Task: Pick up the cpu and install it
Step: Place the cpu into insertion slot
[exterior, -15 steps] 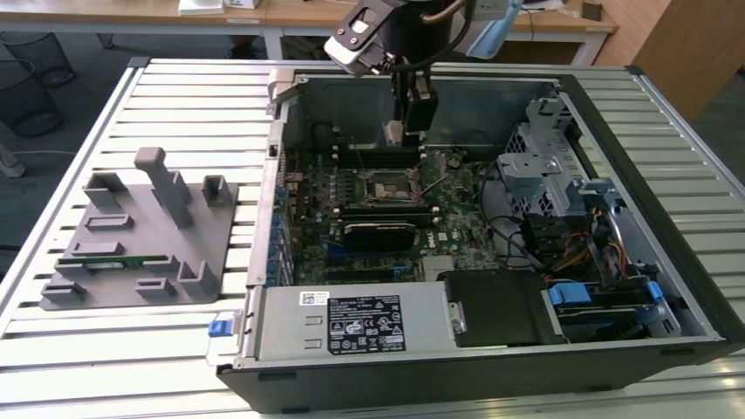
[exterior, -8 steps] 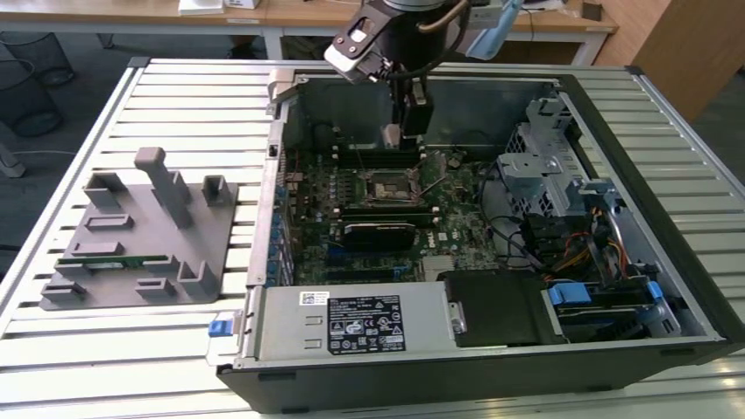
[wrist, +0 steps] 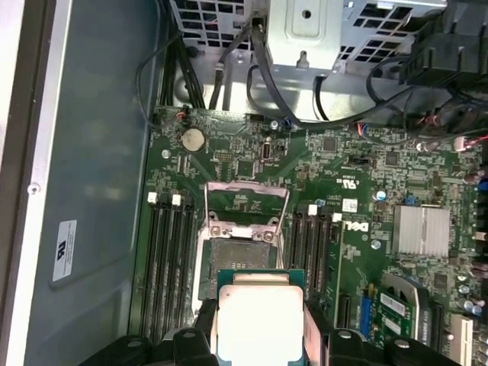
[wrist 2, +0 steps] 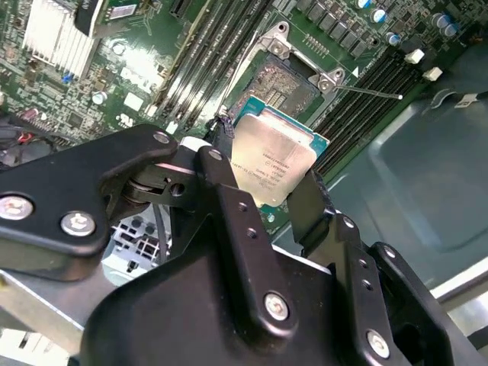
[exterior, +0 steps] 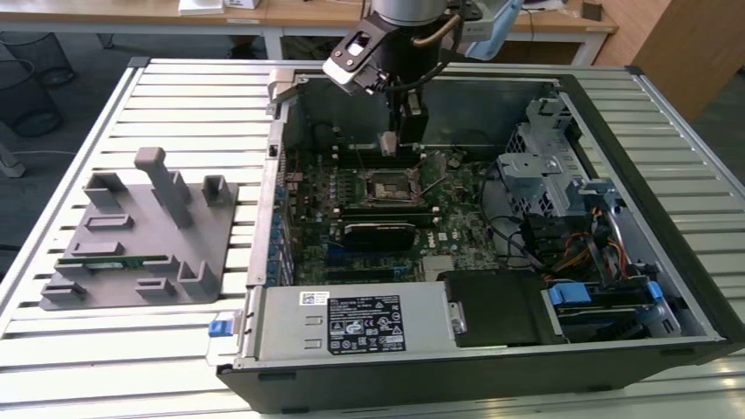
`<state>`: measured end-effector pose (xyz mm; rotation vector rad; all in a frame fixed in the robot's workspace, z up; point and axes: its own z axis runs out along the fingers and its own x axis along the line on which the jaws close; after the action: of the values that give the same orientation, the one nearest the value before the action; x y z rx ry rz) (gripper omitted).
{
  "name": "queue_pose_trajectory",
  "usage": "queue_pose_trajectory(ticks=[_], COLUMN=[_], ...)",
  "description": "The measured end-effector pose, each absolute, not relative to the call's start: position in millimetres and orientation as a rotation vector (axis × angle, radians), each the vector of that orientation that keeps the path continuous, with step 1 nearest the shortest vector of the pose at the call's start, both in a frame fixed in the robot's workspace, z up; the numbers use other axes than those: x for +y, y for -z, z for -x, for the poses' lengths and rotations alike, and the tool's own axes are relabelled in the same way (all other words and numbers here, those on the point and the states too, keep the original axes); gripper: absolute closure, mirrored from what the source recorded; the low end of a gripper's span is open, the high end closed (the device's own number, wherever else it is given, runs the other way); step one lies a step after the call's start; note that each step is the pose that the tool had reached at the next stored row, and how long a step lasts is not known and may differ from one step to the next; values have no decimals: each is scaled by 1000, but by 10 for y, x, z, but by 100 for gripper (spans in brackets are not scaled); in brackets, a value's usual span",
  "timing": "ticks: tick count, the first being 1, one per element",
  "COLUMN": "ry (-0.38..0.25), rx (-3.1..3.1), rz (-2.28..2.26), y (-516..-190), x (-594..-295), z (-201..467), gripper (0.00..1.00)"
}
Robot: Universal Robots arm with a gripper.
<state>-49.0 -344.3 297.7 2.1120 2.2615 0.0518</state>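
- We saw the cpu [wrist 2: 271, 160] gripped at two opposite edges, its silvery-grey top plain in both wrist views.
- The gripper [wrist 2: 268, 174] had its pincer narrowed onto the chip, one black finger [wrist 2: 309, 206] pressed against each side.
- The chip hung in the air above the motherboard [wrist: 335, 175]. In the first wrist view it covered the near edge of the socket [wrist: 240, 259].
- The socket lay open, with its metal frame [wrist: 245, 200] swung up and the contact field bare.
- Dark memory slots [wrist: 169, 252] ran along both sides of the socket.
- In the exterior view the arm reached down into the open computer case [exterior: 466, 380], with the gripper over the socket.
- On the slatted table [exterior: 187, 96], to the exterior view's left of the case, sat a grey plastic fixture [exterior: 140, 236]. A green memory stick [exterior: 111, 259] lay in it.
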Motion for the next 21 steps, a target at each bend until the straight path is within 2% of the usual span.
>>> queue_pose_trajectory(ticks=[21], ry=[-40], rx=[2218], rz=[-2161], y=[-2615], x=[-3371], z=[493], gripper=[47])
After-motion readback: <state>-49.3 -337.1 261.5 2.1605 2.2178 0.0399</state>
